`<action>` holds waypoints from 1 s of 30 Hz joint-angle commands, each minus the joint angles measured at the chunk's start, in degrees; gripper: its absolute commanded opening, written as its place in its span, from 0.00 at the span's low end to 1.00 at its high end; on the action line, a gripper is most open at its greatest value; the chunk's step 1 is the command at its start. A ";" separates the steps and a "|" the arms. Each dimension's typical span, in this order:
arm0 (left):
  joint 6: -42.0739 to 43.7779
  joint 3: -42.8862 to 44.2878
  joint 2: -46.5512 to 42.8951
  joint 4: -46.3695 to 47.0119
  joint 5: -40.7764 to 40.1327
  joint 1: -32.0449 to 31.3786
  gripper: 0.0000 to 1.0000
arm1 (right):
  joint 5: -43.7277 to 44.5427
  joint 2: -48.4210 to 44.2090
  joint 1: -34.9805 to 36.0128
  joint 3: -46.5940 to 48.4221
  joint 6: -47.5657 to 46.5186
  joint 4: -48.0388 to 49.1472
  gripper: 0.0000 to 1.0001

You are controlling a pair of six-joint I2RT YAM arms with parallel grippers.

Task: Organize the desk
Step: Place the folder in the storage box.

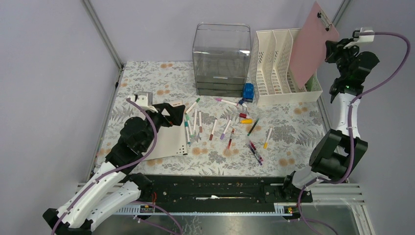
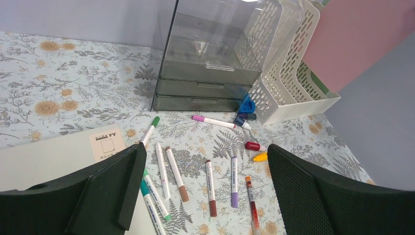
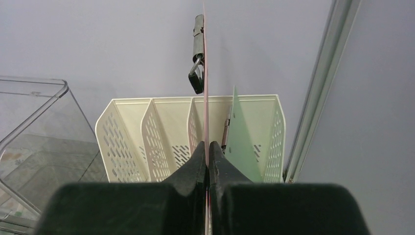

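The desk [image 1: 147,78] has a fern-and-flower cloth. Several markers [image 1: 214,129] lie scattered across its middle. My left gripper [image 1: 169,113] is open and empty, high over the right edge of a white A4 paper pad [image 1: 169,142]; in the left wrist view its jaws [image 2: 205,156] stand wide apart over the markers [image 2: 210,181]. My right gripper [image 1: 332,48] is shut on a pink clipboard [image 1: 309,44], held tilted above the rightmost slot of a white file sorter [image 1: 274,73]. In the right wrist view the fingers [image 3: 207,147] pinch the clipboard [image 3: 206,98] edge-on.
A clear drawer unit [image 1: 221,58] stands at the back centre. A small blue object [image 1: 248,91] sits between it and the sorter. A green board [image 3: 244,142] stands in the sorter's right slot. Metal frame posts [image 1: 103,34] and walls close the back and sides.
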 commanded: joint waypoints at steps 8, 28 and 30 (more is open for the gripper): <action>-1.16 0.01 0.66 4.13 -1.95 0.21 0.99 | 4.96 1.79 3.19 -6.45 -3.64 16.76 0.00; -1.15 0.09 3.53 4.94 -1.93 0.69 0.99 | 0.20 3.89 3.19 -16.80 -7.68 24.99 0.12; -1.28 -0.05 3.73 4.95 -1.65 0.81 0.99 | -0.15 3.29 3.19 -17.80 -8.26 24.76 0.22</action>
